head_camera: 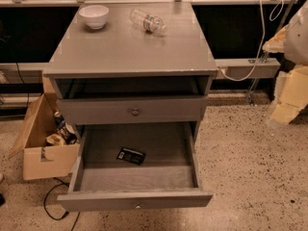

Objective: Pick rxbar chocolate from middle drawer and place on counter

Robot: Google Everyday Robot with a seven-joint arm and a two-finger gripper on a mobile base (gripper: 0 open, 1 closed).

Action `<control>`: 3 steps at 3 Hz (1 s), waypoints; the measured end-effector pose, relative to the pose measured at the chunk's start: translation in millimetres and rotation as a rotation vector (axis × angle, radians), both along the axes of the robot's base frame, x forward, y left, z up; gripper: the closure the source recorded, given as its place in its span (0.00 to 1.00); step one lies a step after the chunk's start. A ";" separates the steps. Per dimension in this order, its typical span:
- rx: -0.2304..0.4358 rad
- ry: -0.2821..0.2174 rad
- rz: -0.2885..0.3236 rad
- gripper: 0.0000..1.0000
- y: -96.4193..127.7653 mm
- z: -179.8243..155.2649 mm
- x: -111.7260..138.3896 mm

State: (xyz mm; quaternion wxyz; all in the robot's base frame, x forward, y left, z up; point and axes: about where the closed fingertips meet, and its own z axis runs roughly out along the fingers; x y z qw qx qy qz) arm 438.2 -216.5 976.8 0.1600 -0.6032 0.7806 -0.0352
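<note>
While the middle drawer [137, 177] stands pulled open, the rxbar chocolate [130, 155] lies flat on its floor, near the middle. Above the drawer, the counter [130, 52] bears a white bowl [94, 16] and a tipped clear plastic bottle [147, 20]. The gripper is at the right edge of the view; it is open.

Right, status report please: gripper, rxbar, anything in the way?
Open gripper in view, at right edge. Open middle drawer holds rxbar chocolate, flat, alone. On counter, bowl and bottle at back.

Dim, warm light from above puts a soft sheen on the bench [130, 52]. The back of the middle drawer [139, 177] lies in shadow. The gripper is partly in view.
</note>
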 end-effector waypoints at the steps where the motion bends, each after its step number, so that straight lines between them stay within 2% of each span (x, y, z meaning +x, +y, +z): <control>1: 0.004 0.000 -0.001 0.00 1.0 -1.9 1.0; 2: 0.093 0.012 -0.022 0.00 22.4 -44.3 22.5; 3: 0.230 0.091 -0.055 0.00 77.1 -122.6 38.4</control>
